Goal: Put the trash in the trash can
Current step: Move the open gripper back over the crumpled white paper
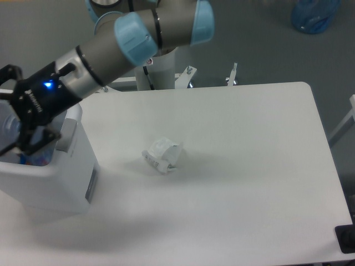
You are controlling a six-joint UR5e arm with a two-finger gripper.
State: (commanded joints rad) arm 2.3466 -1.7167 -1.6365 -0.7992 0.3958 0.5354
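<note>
The trash can [61, 177], a white bin with grey side panels, stands at the table's left edge. My gripper [21, 108] hangs over its opening, open, fingers spread wide. The crushed clear plastic bottle [34, 158] lies inside the bin below the fingers. Only its bluish parts show past the rim and the gripper. The crumpled white paper wad [162, 154] rests on the table [238, 166] near the middle, well to the right of the bin and apart from the gripper.
The arm's white base column [158, 61] stands behind the table's back edge. On the floor at the top right sits a blue water jug [313, 14]. A dark object [346, 238] sits at the table's lower right corner.
</note>
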